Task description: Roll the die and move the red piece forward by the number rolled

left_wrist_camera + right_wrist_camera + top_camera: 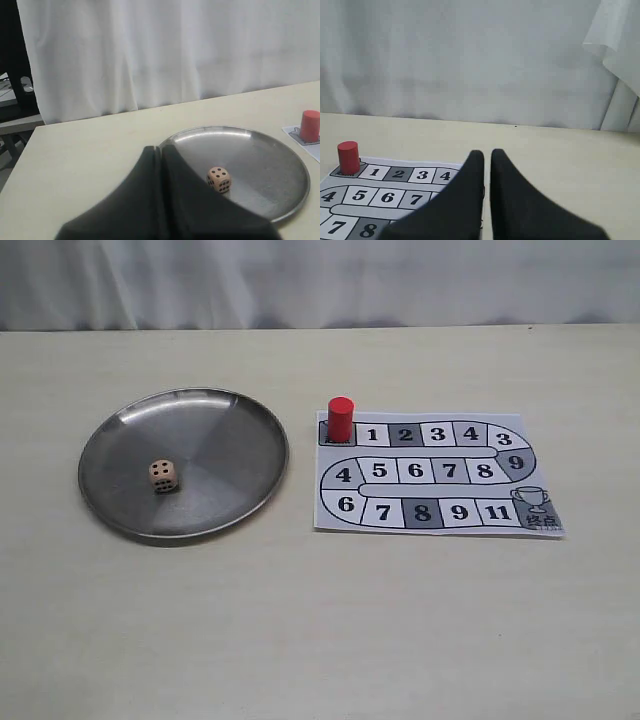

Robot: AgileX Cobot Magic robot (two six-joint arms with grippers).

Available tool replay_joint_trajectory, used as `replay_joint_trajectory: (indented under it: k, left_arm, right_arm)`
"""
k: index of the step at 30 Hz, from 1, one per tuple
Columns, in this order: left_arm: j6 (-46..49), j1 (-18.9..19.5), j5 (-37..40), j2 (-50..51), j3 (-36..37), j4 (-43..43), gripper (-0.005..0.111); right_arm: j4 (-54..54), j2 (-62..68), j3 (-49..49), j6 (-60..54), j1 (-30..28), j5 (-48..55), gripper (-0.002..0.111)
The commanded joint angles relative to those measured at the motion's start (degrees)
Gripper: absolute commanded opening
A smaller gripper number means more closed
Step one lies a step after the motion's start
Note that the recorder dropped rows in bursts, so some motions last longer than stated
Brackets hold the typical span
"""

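Gripping: nothing; my left gripper and my right gripper are closed, empty.
Die: inside the steel plate, left of centre.
Red piece: upright on the board, far-left corner square, beside 1.

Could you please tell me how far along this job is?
Nothing looks finished: the red piece stands on the board at the dark square before 1, and the die lies in the steel plate. Nothing is in hand; the left hand and right hand are empty. Left: roll the die, then advance the piece.
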Motion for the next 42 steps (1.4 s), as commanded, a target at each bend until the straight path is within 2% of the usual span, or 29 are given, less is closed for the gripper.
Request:
replay_joint_trajectory:
  k: [1,27,29,31,34,35,37,39,40,42]
  left_arm:
    - [-0.1,-0.5,-0.5,-0.1,0.1,-0.1,0.000]
    - [-0.1,-0.5,-0.5,-0.1,0.1,-0.1,0.000]
    - [-0.1,-0.5,-0.5,-0.1,0.1,-0.1,0.000]
    - [-0.1,-0.5,-0.5,-0.1,0.1,-0.1,0.000]
    - [-0.1,-0.5,-0.5,-0.1,0.1,-0.1,0.000]
    - [-0.1,-0.5,-0.5,-0.1,0.1,-0.1,0.000]
    - [-0.1,-0.5,-0.5,-0.1,0.1,-0.1,0.000]
    - [-0.1,-0.5,-0.5,-0.1,0.1,-0.1,0.000]
    - [-0.1,-0.5,-0.5,-0.1,0.1,-0.1,0.000]
    - [-0.1,-0.5,-0.5,-0.1,0.1,-0.1,0.000]
  right_arm:
    - [-0.3,-0.4,0.1,0.0,-0.3,0.2,0.004]
    - [-0.2,-0.4,0.1,0.0,-0.3,-0.2,0.004]
    - [0.7,-0.4,0.1,0.2,-0.3,-3.3,0.004]
    - [8.2,-0.4,0.1,1.8,-0.3,-17.0,0.004]
    - [13.8,-0.4,0.1,16.1,-0.3,-39.4,0.004]
    - [11.8,-0.4,0.1,18.7,-0.3,-43.5,0.004]
    - [-3.2,-0.1,0.1,20.4,-0.3,-43.9,0.004]
    - [-16.3,4.9,-4.3,27.0,-0.3,-29.7,0.004]
    - [-18.3,7.8,-6.1,29.5,-0.3,-25.6,0.004]
    - [-20.2,23.0,-10.9,33.8,-0.3,-21.9,0.004]
